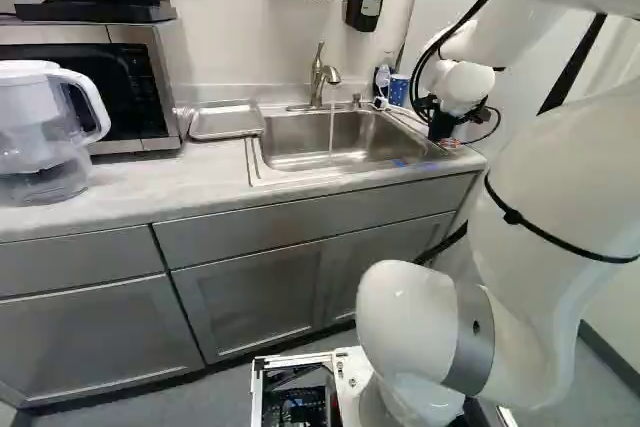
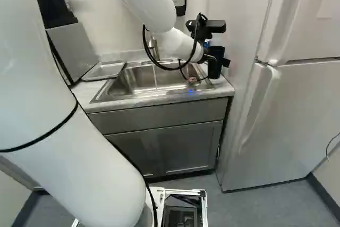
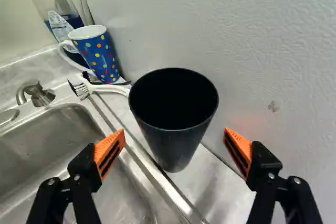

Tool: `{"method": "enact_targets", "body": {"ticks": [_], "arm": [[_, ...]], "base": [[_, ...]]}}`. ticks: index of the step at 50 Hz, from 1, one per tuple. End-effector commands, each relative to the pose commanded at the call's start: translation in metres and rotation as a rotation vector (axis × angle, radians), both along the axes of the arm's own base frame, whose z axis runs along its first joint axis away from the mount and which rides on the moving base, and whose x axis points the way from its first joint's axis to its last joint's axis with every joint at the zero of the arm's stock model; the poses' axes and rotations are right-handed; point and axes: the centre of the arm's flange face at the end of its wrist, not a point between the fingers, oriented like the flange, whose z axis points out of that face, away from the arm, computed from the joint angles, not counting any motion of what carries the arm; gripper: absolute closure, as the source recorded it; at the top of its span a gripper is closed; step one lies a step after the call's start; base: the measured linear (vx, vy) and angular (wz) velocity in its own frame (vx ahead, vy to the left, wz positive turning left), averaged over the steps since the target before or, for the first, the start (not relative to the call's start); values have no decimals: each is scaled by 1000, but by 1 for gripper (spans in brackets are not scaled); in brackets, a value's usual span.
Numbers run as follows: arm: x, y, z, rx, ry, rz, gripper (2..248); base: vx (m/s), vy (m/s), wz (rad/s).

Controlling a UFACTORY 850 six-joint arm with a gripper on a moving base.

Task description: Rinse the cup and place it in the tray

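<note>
Sink (image 1: 345,152): stainless, set in the counter; landmark for this list.
Black cup (image 3: 176,148): one, upright, on the counter strip just beside the sink, on the side away from the tray.
Gripper (image 2: 218,62): beside the sink, fingers spread wide around the cup, a gap at each side.
Faucet (image 1: 322,77): at the sink's back, a thin stream falling into the basin.
Metal tray (image 1: 226,122): on the counter, left of the sink in the left base view.
Polka-dot mug (image 3: 98,53): near the sink's back corner.
Dish brush (image 3: 105,88): white, near the sink's back corner.
</note>
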Motion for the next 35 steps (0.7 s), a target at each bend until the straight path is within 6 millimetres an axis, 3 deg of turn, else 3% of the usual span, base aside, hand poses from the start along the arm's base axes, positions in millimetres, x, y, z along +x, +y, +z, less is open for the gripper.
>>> {"method": "enact_targets", "body": {"ticks": [35], "arm": [[1, -3, 5, -43, -43, -20, 3]], "base": [[0, 0, 0]]}}
